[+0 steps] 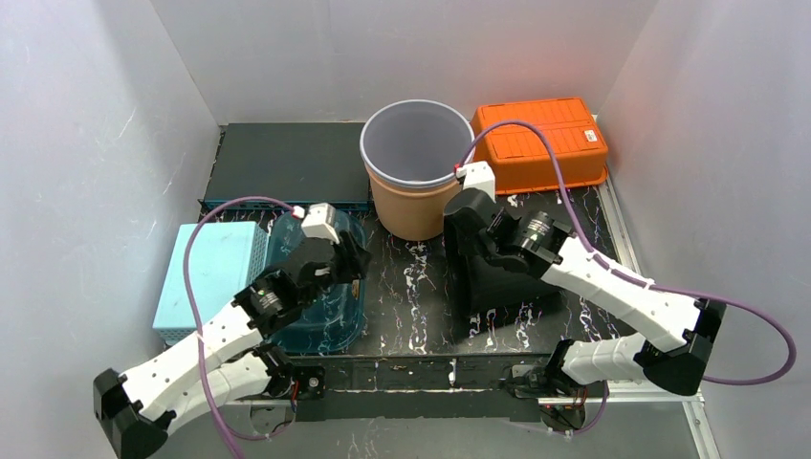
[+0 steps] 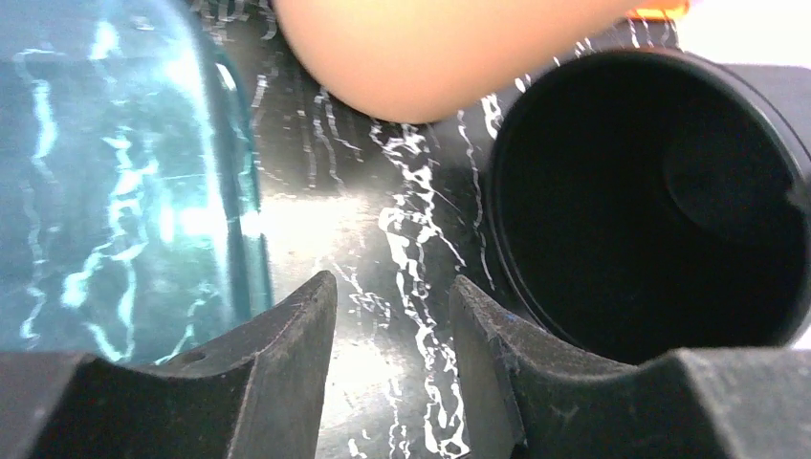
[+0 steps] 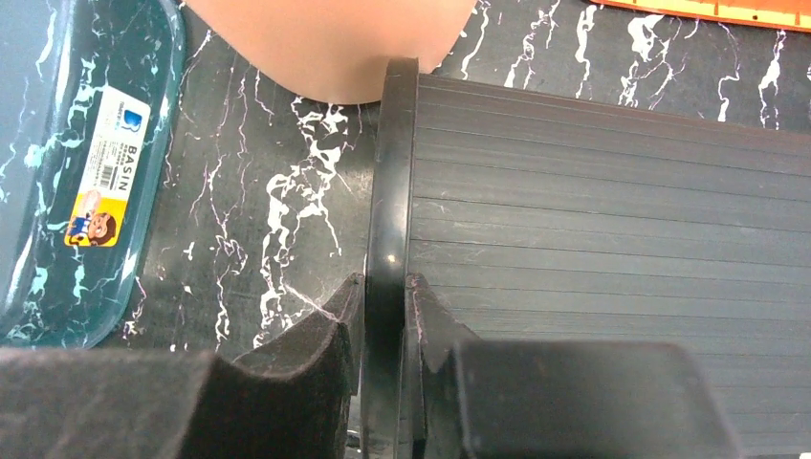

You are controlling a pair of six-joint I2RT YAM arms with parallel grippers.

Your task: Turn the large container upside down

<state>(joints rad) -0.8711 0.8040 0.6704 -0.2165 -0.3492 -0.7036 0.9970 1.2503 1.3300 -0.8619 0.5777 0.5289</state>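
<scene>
Right gripper [image 3: 384, 292] is pinched narrow on the rim of the black ribbed bin [image 3: 612, 220], one finger inside the lip and one outside, both pressed against it. The bin is over on its side on the black marbled tabletop [image 3: 268, 210], roughly mid-table. Its mouth faces the left arm, and its rim touches, or at least sits right beside, the foot of the tan bucket [image 1: 416, 191]. The bucket is upright behind it, with an orange crate [image 1: 540, 143] upside down just to the bucket's right.

Left gripper [image 2: 392, 296] is about half open with nothing between its fingers. It is held well up between the bin's mouth and the see-through teal basin [image 2: 115, 172]. A light blue basket [image 1: 215, 268] sits just left of the basin.
</scene>
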